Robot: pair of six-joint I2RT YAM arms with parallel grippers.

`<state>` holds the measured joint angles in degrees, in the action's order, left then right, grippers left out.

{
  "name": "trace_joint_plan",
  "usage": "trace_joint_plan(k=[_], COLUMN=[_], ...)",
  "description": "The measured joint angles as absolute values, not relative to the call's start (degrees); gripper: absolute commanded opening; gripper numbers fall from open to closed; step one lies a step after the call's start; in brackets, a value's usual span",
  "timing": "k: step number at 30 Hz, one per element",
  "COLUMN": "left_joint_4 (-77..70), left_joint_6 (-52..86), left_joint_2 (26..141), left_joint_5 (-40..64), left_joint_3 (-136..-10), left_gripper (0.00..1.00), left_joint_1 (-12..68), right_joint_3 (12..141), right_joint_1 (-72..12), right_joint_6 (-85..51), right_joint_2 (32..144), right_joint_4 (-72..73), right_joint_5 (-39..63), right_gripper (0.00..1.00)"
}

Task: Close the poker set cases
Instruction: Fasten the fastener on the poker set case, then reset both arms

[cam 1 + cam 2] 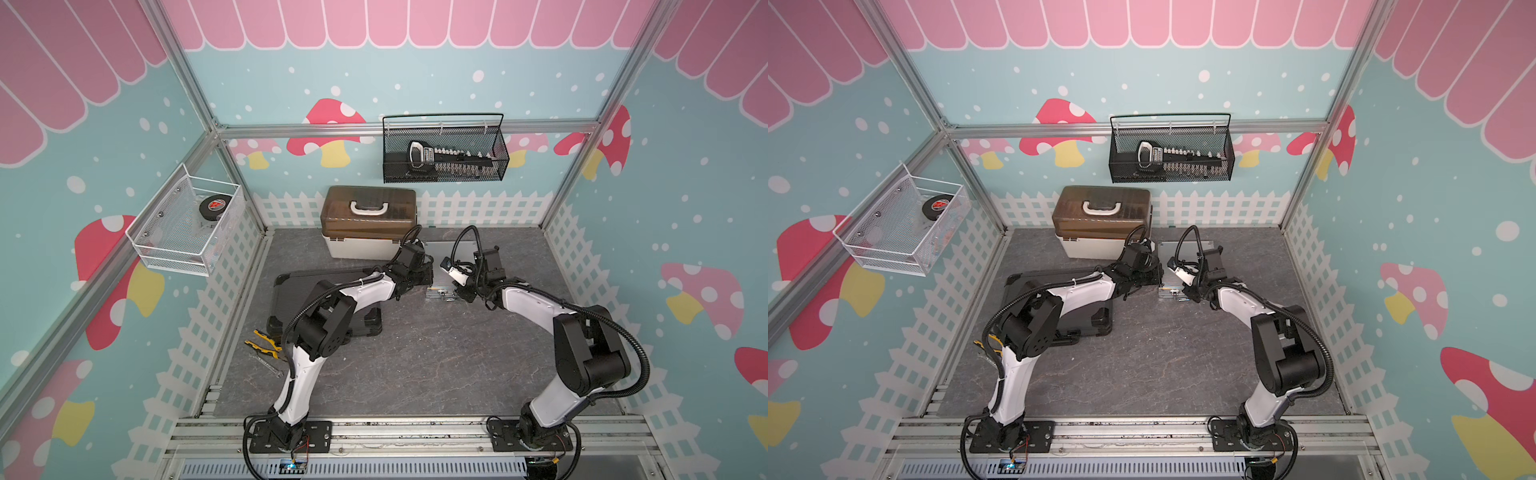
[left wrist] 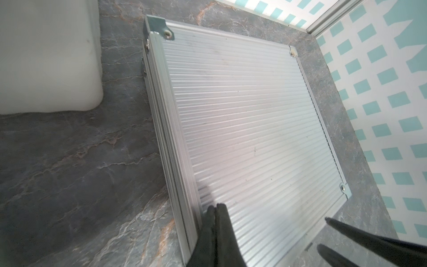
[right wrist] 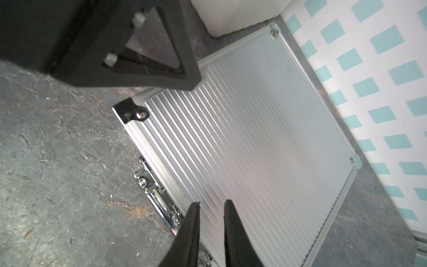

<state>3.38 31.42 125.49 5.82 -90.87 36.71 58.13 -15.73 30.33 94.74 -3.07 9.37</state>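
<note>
Briefcase point(image 2: 242, 129) silver, ribbed aluminium, lying closed

Silver case point(image 2: 242, 120) ribbed matt metal; tabletop point(image 2: 69, 161) stone-like, veined; black case point(image 1: 286, 291) perhaps plastic.

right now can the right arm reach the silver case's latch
Probably yes: the right gripper, jaws slightly apart, is at the front edge of the silver case, and the metal latch beside it is exposed. The left gripper, shut, sits near a corner, clear of it.

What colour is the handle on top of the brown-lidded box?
White. The handle shows best in a top view.
</note>
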Motion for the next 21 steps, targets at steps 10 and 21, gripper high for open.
trace_joint_plan(k=[10,21], left_joint_4=[13.4,5.0], left_joint_6=[20.6,13.9], left_joint_2=[120.9,100.9], left_joint_5=[-0.2,-6.9], left_joint_3=[-90.8,-70.4], left_gripper=[0.21,0.68], left_joint_1=[38.8,40.5], right_joint_3=[55.1,38.5], right_joint_1=[-15.6,-14.7], right_joint_6=[18.9,6.3], right_joint_2=[88.2,79.0], right_joint_4=[4.2,13.4], right_joint_5=[5.7,-3.0], right_gripper=[0.37,0.61])
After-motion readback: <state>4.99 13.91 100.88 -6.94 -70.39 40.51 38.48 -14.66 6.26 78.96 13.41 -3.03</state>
